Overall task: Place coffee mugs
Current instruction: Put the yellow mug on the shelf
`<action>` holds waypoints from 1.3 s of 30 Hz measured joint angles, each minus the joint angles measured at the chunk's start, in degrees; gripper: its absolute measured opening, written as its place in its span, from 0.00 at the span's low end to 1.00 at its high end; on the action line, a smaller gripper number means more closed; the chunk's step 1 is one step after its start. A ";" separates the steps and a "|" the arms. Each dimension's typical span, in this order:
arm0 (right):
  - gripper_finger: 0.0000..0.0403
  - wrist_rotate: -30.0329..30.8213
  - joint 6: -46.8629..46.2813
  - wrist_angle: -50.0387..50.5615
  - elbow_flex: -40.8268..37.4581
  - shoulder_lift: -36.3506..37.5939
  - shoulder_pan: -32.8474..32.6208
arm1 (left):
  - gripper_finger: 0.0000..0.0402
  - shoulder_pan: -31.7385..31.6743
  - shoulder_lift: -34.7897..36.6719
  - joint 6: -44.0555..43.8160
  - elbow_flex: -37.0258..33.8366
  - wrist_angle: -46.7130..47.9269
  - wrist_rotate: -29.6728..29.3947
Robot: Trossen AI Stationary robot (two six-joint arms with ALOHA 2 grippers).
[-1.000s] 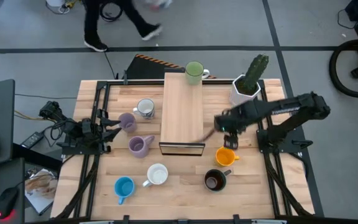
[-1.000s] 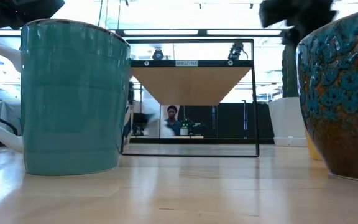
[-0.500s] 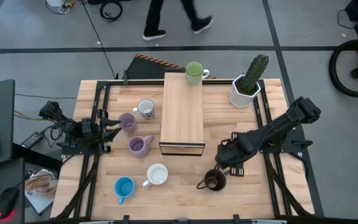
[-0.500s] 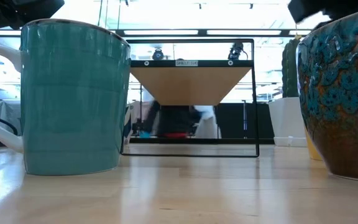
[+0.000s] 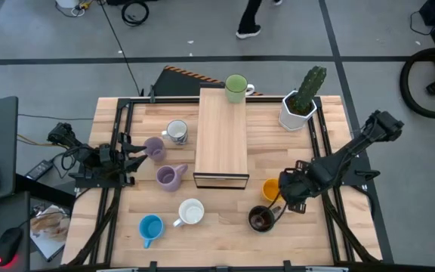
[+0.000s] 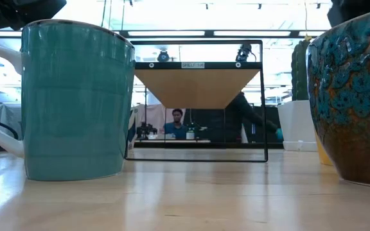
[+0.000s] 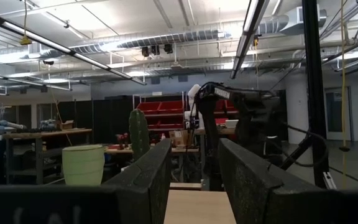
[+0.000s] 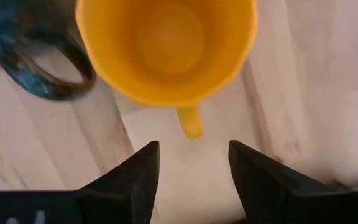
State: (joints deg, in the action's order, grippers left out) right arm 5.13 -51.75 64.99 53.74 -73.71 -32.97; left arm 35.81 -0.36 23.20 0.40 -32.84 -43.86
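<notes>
The orange mug (image 5: 272, 189) stands on the table to the right of the wooden shelf (image 5: 221, 140), with its handle (image 8: 191, 121) toward my right gripper. My right gripper (image 5: 289, 195) is open and points down; its fingers (image 8: 145, 168) stand either side of the line of that handle, short of it (image 8: 191, 163). The dark brown mug (image 5: 260, 219) stands just nearer, its handle (image 8: 48, 68) beside the orange mug. The green mug (image 5: 236, 87) stands on the shelf's far end. Two lilac mugs (image 5: 154, 147) (image 5: 169, 177), a patterned one (image 5: 177, 131), a white one (image 5: 191, 212) and a blue one (image 5: 150, 227) stand left of the shelf. My left gripper (image 7: 194, 180) waits open at the table's left side.
A white faceted pot with a cactus (image 5: 299, 106) stands at the far right corner. In the low view the blue mug (image 6: 76, 102) and the dark brown mug (image 6: 355, 96) loom close. A person's foot (image 5: 248, 30) shows beyond the far edge. Bare wood lies right of the orange mug.
My right gripper has come from beside the shelf's right side toward the near edge, passed over the orange mug and hidden it, then drawn a little to the right, so the mug shows again. A person has walked past behind the table.
</notes>
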 joint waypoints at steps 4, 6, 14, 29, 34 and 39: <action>0.49 1.28 -1.40 -7.92 -7.43 4.51 -0.46 | 0.35 0.00 -0.01 -0.02 0.00 0.01 0.00; 0.49 1.68 -1.91 -9.86 -9.99 5.43 -0.46 | 0.35 -0.01 0.00 -0.02 0.00 0.00 0.00; 0.49 4.98 0.32 -18.55 -14.51 5.47 -0.48 | 0.35 0.00 0.00 -0.03 0.00 0.02 0.00; 0.25 6.41 1.21 -20.43 -15.61 5.47 -0.46 | 0.35 0.00 0.00 -0.06 -0.01 0.04 -0.01; 0.15 6.87 0.94 -20.02 -15.60 5.47 0.15 | 0.35 0.00 0.00 -0.06 0.00 0.04 0.00; 0.15 6.84 2.15 -19.48 -15.56 5.47 1.77 | 0.35 -0.01 -0.02 -0.06 0.00 0.04 0.00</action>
State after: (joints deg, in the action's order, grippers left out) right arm 11.97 -49.60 45.52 38.17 -68.25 -31.20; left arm 35.81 -0.38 23.14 0.40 -32.80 -43.86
